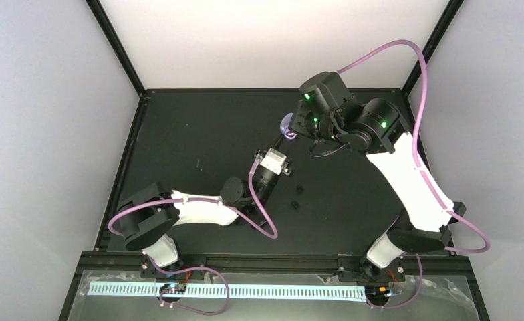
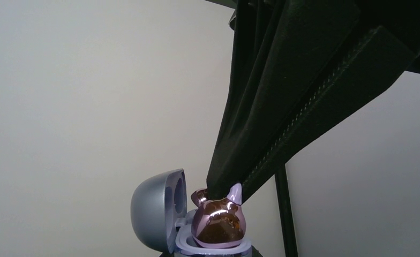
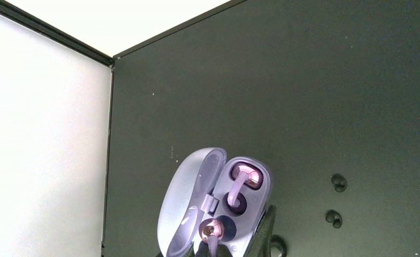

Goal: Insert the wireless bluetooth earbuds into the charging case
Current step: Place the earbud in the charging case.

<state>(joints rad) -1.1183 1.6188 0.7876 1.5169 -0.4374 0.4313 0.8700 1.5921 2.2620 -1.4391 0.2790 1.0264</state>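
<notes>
**Possibly a bud gets tipped away from its well**

The charging case (image 3: 257, 206) is found toward 12 o'clock of the bench (image 1: 192, 134), with its lid (image 3: 189, 209) open at the 9 o'clock side. The left gripper (image 1: 285, 135) is judged to be clamped on its base. Only one of the pinkish-purple earbuds (image 2: 218, 225) lies in its wells. The other, still above them, is touched from 1 o'clock by the right gripper (image 2: 223, 188); whether its jaws are together cannot be told. If this glossy bud is pressed off-centre, it could be tilted or flicked away, or the case twisted in its hold. Two black buds (image 1: 298, 189) lie at 5 o'clock of the case.
</notes>
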